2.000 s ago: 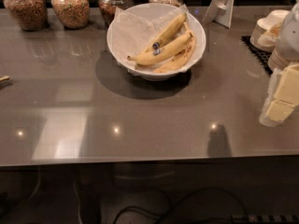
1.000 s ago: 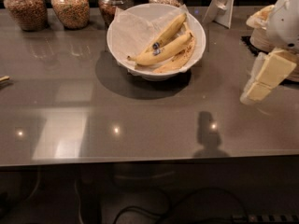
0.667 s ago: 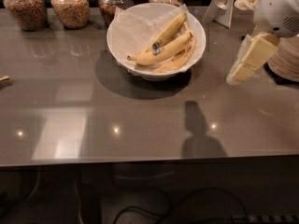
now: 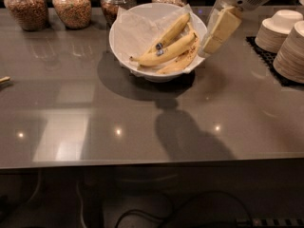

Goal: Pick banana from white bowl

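Cream-coloured gripper [image 4: 217, 31] hangs just beside the right rim of the large round paper-lined white bowl [image 4: 114, 42]; it is fully open.
Long curved yellow banana [image 4: 173, 47] lies in the bowl between other bananas [image 4: 175, 28]. Likely light, soft, easily bruised; best held gently at mid-length.

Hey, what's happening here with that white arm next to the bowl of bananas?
A one-armed robot is set to pick a banana out of the large round white paper-lined bowl on the grey counter. Its cream-coloured end effector hangs just beside the bowl's right rim, touching no banana. The long curved yellow banana with a small blue sticker lies in the bowl among other bananas. Glass jars stand behind, and stacks of small off-white bowls sit at the picture's right.
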Robot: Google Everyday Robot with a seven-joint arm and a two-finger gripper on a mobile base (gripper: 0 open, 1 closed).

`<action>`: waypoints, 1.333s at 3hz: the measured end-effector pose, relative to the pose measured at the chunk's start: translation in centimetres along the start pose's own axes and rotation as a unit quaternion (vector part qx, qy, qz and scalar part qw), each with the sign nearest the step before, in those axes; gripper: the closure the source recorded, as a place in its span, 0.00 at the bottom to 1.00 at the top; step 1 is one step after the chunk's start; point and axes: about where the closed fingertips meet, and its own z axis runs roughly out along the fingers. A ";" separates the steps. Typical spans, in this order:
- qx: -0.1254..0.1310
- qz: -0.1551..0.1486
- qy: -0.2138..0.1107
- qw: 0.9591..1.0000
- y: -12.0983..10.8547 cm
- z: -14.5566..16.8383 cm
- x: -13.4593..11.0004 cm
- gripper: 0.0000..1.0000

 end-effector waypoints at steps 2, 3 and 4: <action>-0.022 -0.022 -0.041 0.999 -1.4 4.0 -2.9 0.00; -0.021 -0.034 -0.030 0.999 -1.3 4.3 -2.7 0.00; -0.024 -0.050 -0.019 0.998 -1.1 6.2 -2.0 0.13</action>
